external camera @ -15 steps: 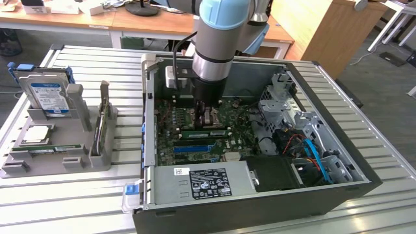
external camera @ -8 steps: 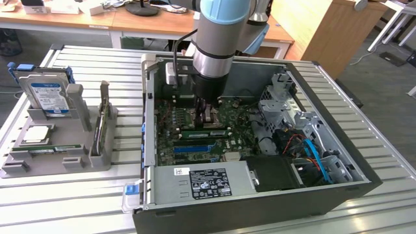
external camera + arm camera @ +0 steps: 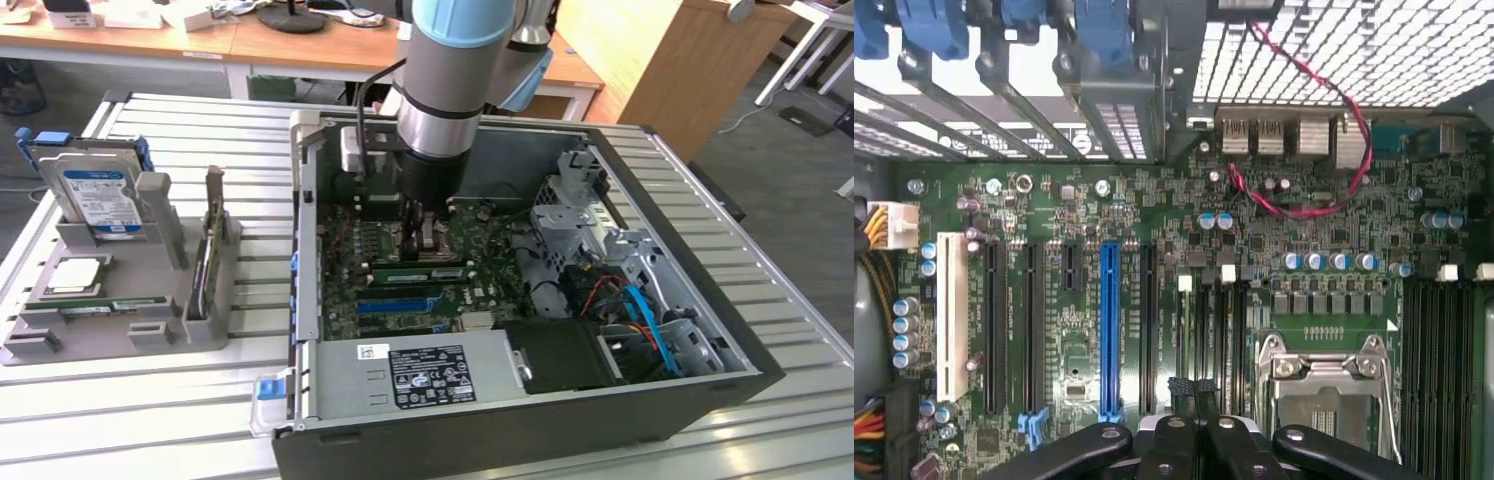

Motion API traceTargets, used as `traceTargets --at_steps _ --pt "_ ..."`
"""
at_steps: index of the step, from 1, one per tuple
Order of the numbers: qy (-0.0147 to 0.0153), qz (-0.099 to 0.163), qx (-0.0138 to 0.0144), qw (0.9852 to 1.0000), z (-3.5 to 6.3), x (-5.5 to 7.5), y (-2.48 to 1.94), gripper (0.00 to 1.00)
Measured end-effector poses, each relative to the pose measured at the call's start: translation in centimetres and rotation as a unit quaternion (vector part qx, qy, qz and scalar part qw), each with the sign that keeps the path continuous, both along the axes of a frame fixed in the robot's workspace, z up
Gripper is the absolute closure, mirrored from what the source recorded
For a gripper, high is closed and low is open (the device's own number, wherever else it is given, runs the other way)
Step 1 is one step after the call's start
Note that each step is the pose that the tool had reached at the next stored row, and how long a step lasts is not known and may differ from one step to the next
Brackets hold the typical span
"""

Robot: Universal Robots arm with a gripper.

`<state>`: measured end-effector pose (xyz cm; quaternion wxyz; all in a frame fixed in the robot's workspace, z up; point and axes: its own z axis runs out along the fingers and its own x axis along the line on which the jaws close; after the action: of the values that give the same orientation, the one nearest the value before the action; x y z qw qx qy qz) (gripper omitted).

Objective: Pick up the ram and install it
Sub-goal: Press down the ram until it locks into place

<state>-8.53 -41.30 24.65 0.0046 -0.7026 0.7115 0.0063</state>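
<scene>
Spanning the whole exterior view, the slatted metal worktop (image 3: 134, 420) carries an open computer case (image 3: 534, 420) at centre and right, its side off and the motherboard (image 3: 400, 320) exposed. The robot arm (image 3: 454, 70) drops from the top centre of the frame into the case. A grey tray (image 3: 120, 340) sits at the left of the frame, well apart from the case, with a hard drive (image 3: 100, 195) standing upright at its back, a square silver processor chip (image 3: 76, 275) lying flat in front of that, and a green stick (image 3: 100, 303) lying flat along its front edge. The hand (image 3: 420, 228) hangs low over the board at centre frame; in the wrist view its fingers (image 3: 1194, 440) are pressed together at the bottom centre, with nothing visibly pinched between them, next to the metal processor socket (image 3: 1324, 390). The ram (image 3: 420, 270) lies as a long green strip among the memory slots, just below the hand in the exterior view; I cannot tell whether it is fully seated. A blue slot (image 3: 1109, 330) runs left of centre.
</scene>
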Motion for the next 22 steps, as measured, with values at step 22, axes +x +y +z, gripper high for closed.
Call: traceTargets --at_steps 22 --pt "0.0002 0.000 0.0002 1.0000 -0.02 3.1 0.00 0.89"
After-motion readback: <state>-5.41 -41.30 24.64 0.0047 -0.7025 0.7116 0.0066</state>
